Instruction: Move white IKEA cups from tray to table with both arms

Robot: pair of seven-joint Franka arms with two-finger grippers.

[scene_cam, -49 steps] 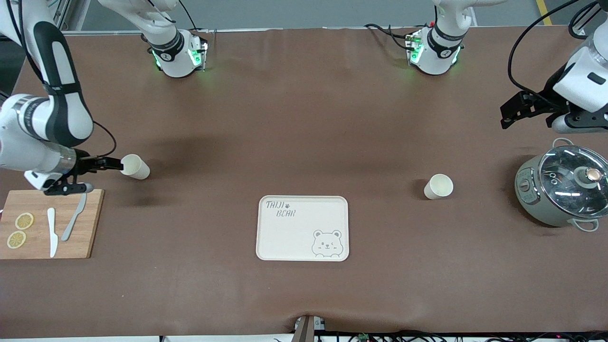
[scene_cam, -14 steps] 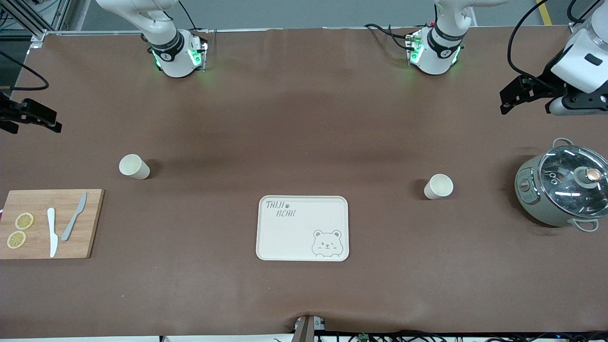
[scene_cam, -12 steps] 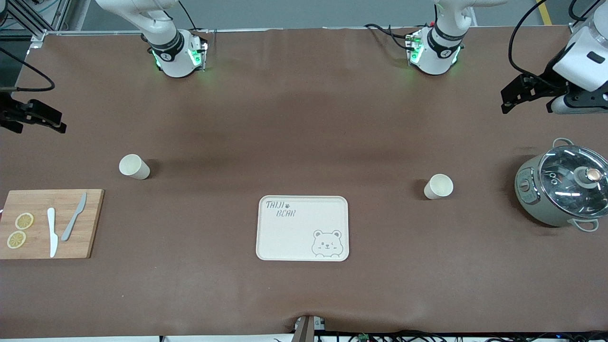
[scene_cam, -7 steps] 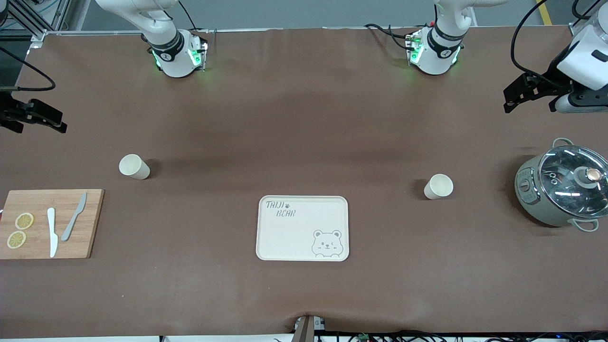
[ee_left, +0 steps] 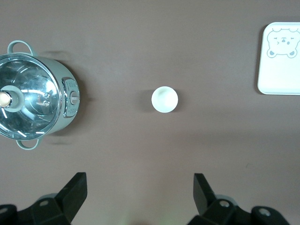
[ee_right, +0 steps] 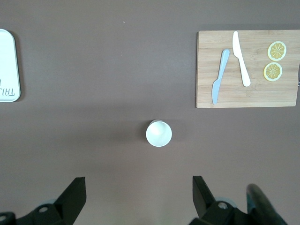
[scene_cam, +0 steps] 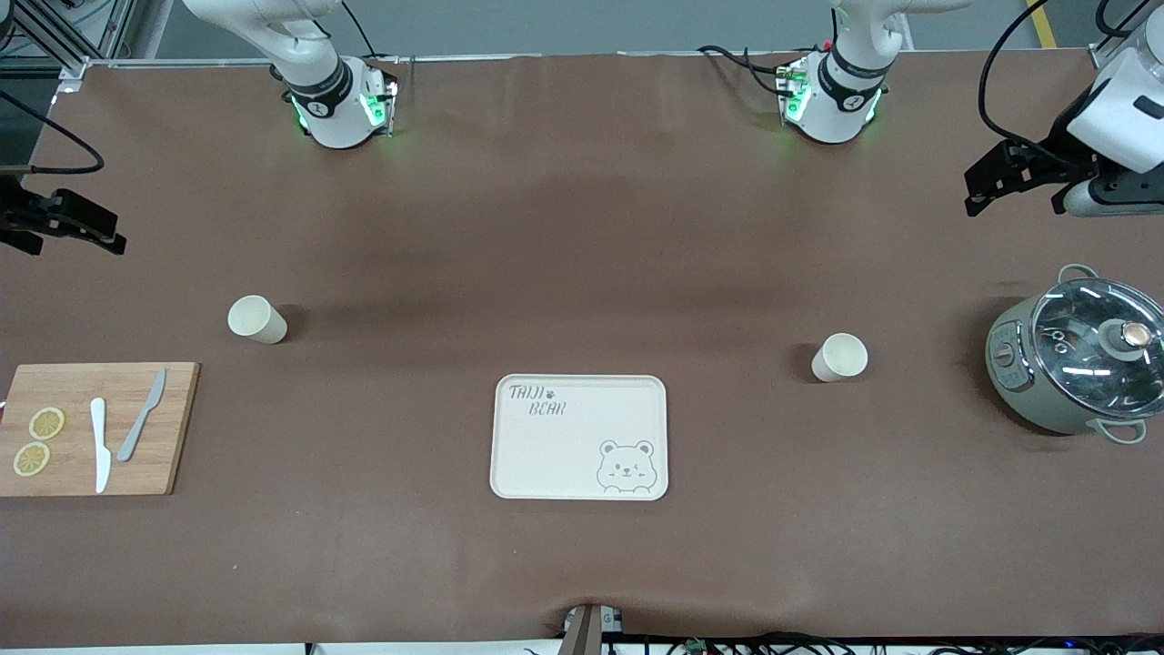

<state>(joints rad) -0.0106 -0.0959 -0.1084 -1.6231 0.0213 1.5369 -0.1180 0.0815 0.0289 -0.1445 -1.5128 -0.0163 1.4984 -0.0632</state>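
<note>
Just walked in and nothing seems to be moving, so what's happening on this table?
Nothing is being handled. Both white cups stand on the table, off the empty tray: one cup beside the cutting board, the other between the tray and the glass-lidded pot. The right gripper and left gripper hang open and empty over the table's ends.

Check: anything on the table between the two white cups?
No: between the cup near the cutting board and the cup near the pot, only bare brown table in the front view; the tray lies nearer the camera.
</note>
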